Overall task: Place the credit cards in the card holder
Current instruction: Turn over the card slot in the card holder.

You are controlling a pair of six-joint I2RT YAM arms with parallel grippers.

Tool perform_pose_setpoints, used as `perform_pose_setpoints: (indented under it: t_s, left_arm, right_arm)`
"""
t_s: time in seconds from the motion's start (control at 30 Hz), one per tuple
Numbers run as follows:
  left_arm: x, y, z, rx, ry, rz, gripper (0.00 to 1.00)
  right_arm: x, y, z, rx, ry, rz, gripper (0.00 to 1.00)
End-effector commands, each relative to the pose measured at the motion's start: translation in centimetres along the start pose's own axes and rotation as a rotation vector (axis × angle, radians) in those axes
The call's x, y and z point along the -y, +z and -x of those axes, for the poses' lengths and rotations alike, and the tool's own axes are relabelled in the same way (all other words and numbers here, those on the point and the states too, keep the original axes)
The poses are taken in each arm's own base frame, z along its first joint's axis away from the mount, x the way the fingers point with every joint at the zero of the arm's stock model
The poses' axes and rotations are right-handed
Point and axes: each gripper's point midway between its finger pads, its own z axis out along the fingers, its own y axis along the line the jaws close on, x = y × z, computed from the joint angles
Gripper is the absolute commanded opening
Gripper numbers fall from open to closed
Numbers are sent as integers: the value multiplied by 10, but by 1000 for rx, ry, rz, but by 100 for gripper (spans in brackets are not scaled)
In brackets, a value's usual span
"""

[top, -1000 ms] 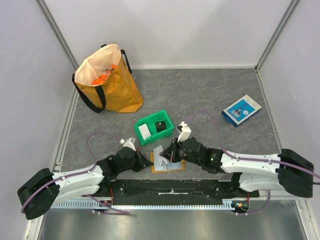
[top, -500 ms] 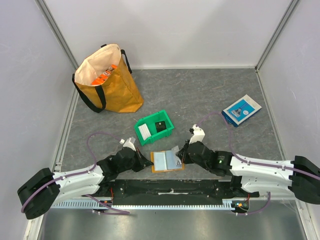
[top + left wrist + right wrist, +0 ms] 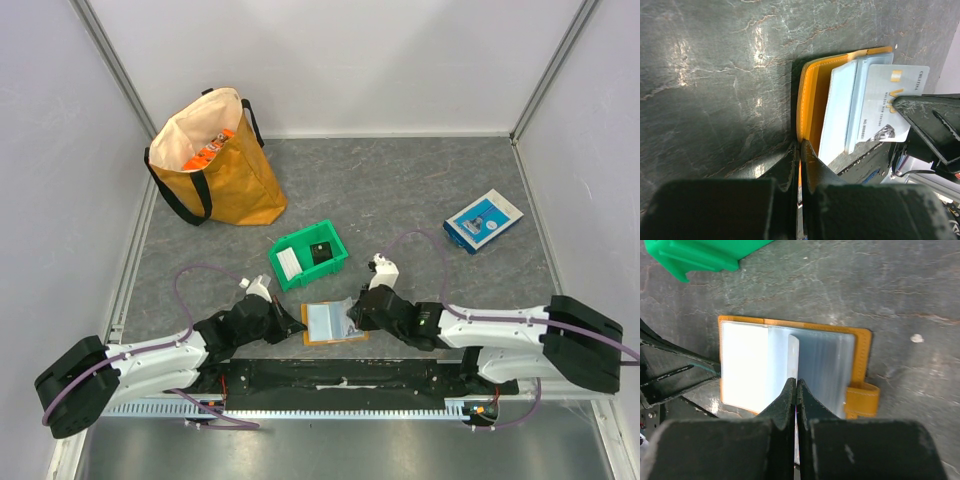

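Observation:
The orange card holder lies open on the table near the front edge, with pale clear sleeves showing. My left gripper is shut on its left edge. My right gripper is shut on a white credit card and holds it over the holder's right half, with the card's far edge at a sleeve. In the right wrist view the card shows edge-on between my jaws, and the snap tab lies to the right. Another white card and a black card sit in the green bin.
The green bin stands just behind the holder. A big orange-yellow tote bag stands at the back left. A blue-and-white flat box lies at the right. Grey walls close in the table on three sides.
My right gripper drew back to the right with the card, then came back left and lower over the holder. The lifted sleeves now lie flat. The left arm has not moved.

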Motion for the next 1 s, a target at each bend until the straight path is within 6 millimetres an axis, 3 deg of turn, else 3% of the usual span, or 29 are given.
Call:
perform_pose_setpoints:
  t_s: [0.0,0.07,0.17,0.23,0.27,0.4,0.57,0.7,0.97]
  left_arm:
    - [-30,2,-4,13,5,77,2]
    - [-31,2,-4,12,2,78,2]
    - [-32,3,-4,15,-1,85,2]
    - [-35,4,-5,12,-1,99,2]
    - [-35,4,-5,14,-1,98,2]
    - [-37,5,-5,11,3,109,2]
    - [-34,5,-4,13,9,102,2]
    - [-32,4,-4,10,15,91,2]
    - [-29,3,-3,12,21,78,2]
  right_arm:
    - [-12,13,-11,-46,-19,39,0]
    - [-37,12,-4,-43,-20,129,0]
    - [-83,-2,22,2,-28,285,0]
    - [-101,-16,39,44,-33,350,0]
    - [-101,-19,46,63,-37,343,0]
    - [-68,-29,59,123,-52,197,0]
    - [-3,-30,45,117,-46,-4,0]
    - [14,-31,35,99,-15,-22,0]
    - [20,-24,30,82,-20,-42,0]
